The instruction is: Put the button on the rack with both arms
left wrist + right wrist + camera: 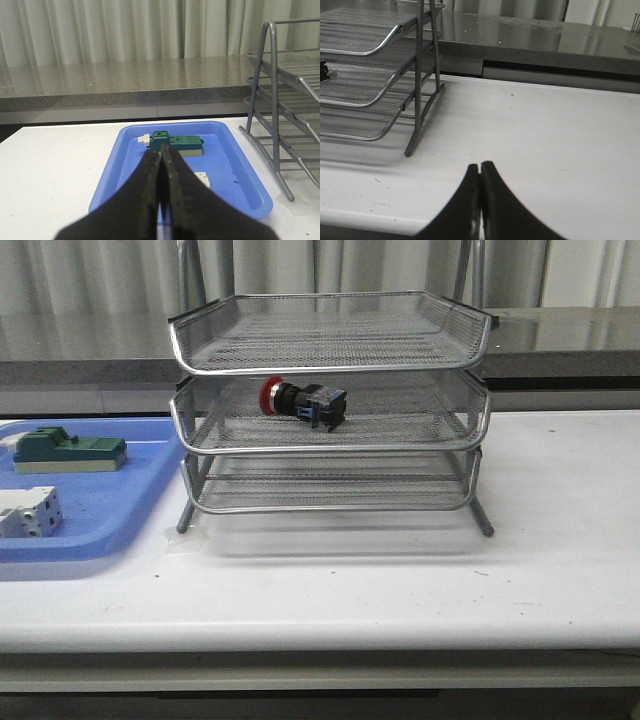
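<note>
Now one button (pixel 303 401) on three-tier rack (pixel 330 445) middle tier — both end effectors (pixel 161 155) (pixel 480 170) closed, empty

Front view: faces forward over the white table (pixel 400 580) at tray height — rack (pixel 330 400) centred and fairly near, blue tray (pixel 100 510) cut off at the edge. Left wrist view: low, looks past closed fingers (pixel 150 200) at the blue tray (pixel 240 175) just beyond, rack (pixel 275 125) off to one side. Right wrist view: low over bare table (pixel 545 140), closed fingers (pixel 487 200) in front — rack (pixel 420 75) beyond them, to the side. Shared by all three: rack and tabletop.
</note>
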Tool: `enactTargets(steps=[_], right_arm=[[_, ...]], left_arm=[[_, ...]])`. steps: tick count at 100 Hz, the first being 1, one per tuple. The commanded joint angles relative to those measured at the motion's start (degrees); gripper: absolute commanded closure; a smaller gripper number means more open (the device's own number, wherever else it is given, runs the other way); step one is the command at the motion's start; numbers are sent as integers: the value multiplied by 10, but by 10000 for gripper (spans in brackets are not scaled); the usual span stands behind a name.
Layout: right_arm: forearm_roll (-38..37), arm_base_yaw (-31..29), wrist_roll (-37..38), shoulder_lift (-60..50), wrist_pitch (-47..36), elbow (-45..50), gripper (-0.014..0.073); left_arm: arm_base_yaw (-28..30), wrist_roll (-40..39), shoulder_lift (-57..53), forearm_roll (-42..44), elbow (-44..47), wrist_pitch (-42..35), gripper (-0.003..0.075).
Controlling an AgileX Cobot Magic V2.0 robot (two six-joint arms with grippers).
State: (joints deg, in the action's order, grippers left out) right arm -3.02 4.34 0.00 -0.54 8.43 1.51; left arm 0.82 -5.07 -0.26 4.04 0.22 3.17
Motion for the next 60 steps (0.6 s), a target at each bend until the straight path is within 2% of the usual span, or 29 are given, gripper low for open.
enactTargets(steps=[1, 60], right_arm=[[0, -4, -5, -10, -46, 1, 692], [0, -4, -5, -10, -46, 1, 692]], left_arm=[[1, -10, -19, 8, 19, -37, 741], [1, -10, -19, -10, 19, -37, 741]])
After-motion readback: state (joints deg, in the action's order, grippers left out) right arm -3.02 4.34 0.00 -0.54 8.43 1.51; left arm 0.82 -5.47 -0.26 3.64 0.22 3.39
